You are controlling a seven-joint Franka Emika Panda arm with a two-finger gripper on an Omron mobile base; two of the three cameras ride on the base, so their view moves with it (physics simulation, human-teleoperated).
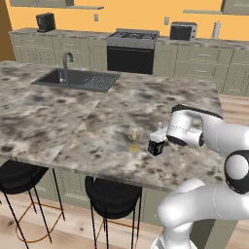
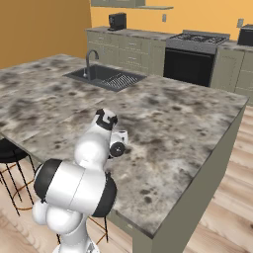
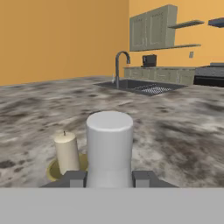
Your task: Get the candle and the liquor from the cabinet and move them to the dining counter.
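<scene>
Marble tabletop (image 1: 58, 112) carries everything now, the sink (image 1: 78, 79) set in at its far left. Going right along the near edge, the candle (image 1: 133, 140) stands upright on its brass base, already delivered. Just right of it is the liquor (image 1: 156, 144), upright, its base seemingly on the marble. My end effector (image 3: 109, 178) is clamped on the bottle's neck, one finger either side. I judge the task nearly done: both things are out of the cabinet, and what remains is releasing the bottle and drawing back.

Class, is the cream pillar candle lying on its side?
No, the cream pillar candle stands upright on the marble dining counter.
</scene>
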